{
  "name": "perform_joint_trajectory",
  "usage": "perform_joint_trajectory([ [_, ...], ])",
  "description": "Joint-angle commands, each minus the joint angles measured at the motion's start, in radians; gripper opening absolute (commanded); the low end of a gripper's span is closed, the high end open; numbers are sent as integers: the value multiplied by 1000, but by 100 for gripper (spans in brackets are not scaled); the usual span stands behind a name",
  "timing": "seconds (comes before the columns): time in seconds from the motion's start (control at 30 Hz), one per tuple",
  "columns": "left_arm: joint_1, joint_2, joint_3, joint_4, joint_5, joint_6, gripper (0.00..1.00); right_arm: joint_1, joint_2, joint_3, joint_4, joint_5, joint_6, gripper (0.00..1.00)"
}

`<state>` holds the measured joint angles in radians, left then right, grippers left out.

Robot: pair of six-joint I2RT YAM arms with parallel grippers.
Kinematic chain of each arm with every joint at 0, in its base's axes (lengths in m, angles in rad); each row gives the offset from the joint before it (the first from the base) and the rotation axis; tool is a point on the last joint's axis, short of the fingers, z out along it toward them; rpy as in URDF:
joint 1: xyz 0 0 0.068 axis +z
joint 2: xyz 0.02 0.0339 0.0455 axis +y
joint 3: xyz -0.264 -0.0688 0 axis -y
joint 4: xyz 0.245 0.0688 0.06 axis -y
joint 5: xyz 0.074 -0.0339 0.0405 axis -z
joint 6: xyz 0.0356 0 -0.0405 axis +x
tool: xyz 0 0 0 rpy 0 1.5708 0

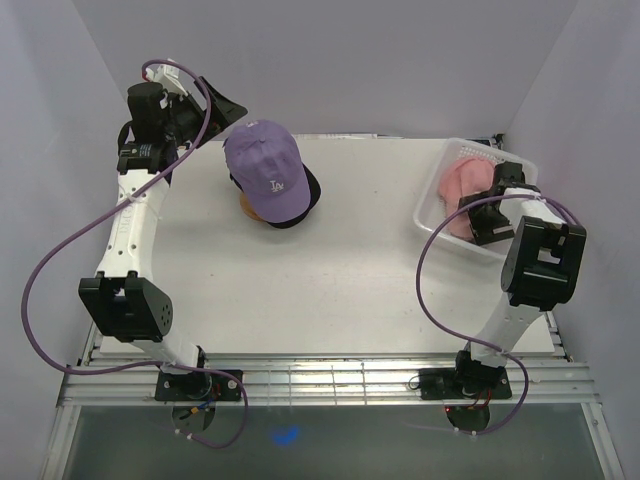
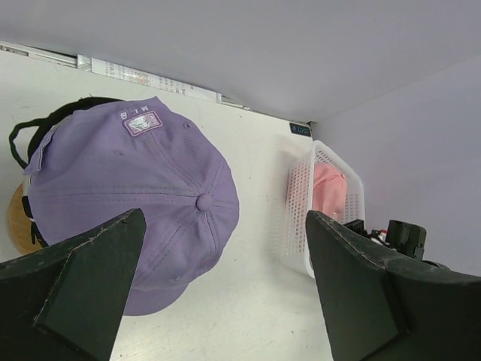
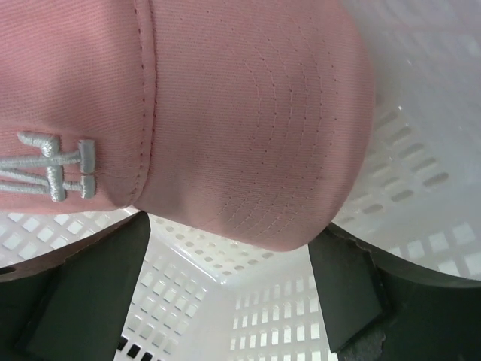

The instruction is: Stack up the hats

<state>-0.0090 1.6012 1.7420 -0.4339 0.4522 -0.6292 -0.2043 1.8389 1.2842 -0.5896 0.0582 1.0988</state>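
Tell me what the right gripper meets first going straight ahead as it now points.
The right gripper would likely meet the pink hat, lying in the white basket; nothing shows in between, though depth is unclear.

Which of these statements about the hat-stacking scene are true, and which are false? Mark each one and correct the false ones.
1. The lavender cap sits on top of a dark cap. True.
2. The pink cap lies on the bare table. False: it lies inside the white basket.
3. The right hand is open and reaches into the basket, close to the pink cap. True.
4. The left hand is shut on the lavender cap. False: it is open and grips nothing.
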Motion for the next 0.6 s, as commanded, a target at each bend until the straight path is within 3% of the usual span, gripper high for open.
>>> perform_joint_trajectory([
  [0.0, -5, 2, 40, 6, -9, 10, 98, 2, 16, -57, 71, -37, 24, 89],
  [0.1, -5, 3, 53, 4, -10, 10, 98, 2, -30, -123, 193, -23, 21, 89],
  [0.13, -5, 5, 54, 4, -10, 10, 98, 2, -65, -141, 233, -21, 21, 97],
  [0.17, -5, 5, 57, 4, -10, 10, 98, 2, -82, -173, 264, -18, 10, 96],
  [0.2, -5, 6, 57, 4, -12, 11, 98, 2, -110, -183, 292, -9, 3, 76],
  [0.3, -5, 6, 54, 6, -12, 11, 98, 2, -151, -210, 370, -9, -19, 51],
  [0.57, -5, -4, 44, 11, -10, 13, 98, 2, -262, -290, 522, -26, -34, 38],
])
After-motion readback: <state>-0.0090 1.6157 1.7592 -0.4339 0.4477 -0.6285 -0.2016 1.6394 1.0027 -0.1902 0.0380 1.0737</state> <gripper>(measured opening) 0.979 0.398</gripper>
